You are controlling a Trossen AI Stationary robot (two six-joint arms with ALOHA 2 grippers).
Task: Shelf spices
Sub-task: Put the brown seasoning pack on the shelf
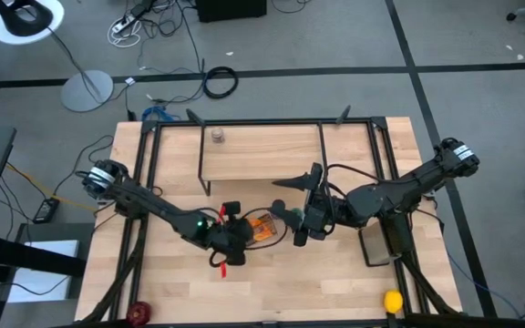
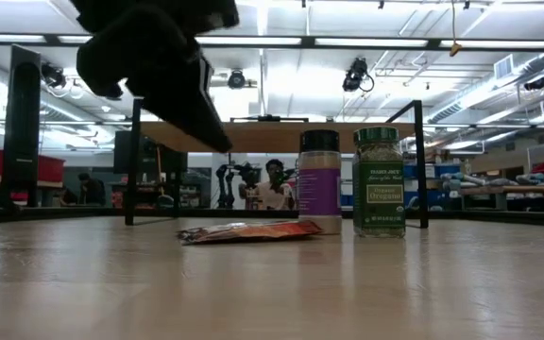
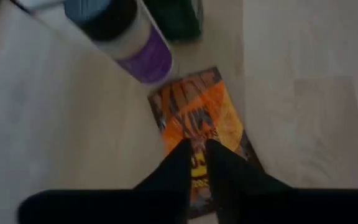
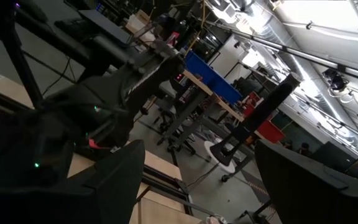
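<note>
The flat brown-orange packet (image 1: 261, 228) (image 2: 248, 230) (image 3: 197, 118) lies flat on the tabletop. Beside it the dark-lidded purple-labelled jar (image 2: 320, 179) (image 3: 129, 37) and the green-lidded jar (image 2: 379, 179) (image 1: 285, 212) stand upright on their bases. The tiny pale-capped jar (image 1: 217, 135) stands on the shelf (image 1: 262, 159) (image 2: 281, 135). My left gripper (image 1: 235, 232) (image 3: 197, 149) hangs shut above the packet's near end, raised clear of the table in the low view (image 2: 159, 66). My right gripper (image 1: 301, 223) (image 4: 216, 186) is open above the jars, which its wrist view does not show.
A yellow ball (image 1: 392, 301) lies near the table's near right corner and a red object (image 1: 139, 312) near the near left corner. A dark flat block (image 1: 381, 244) sits under the right arm. The black frame bars (image 1: 199, 155) stand around the shelf.
</note>
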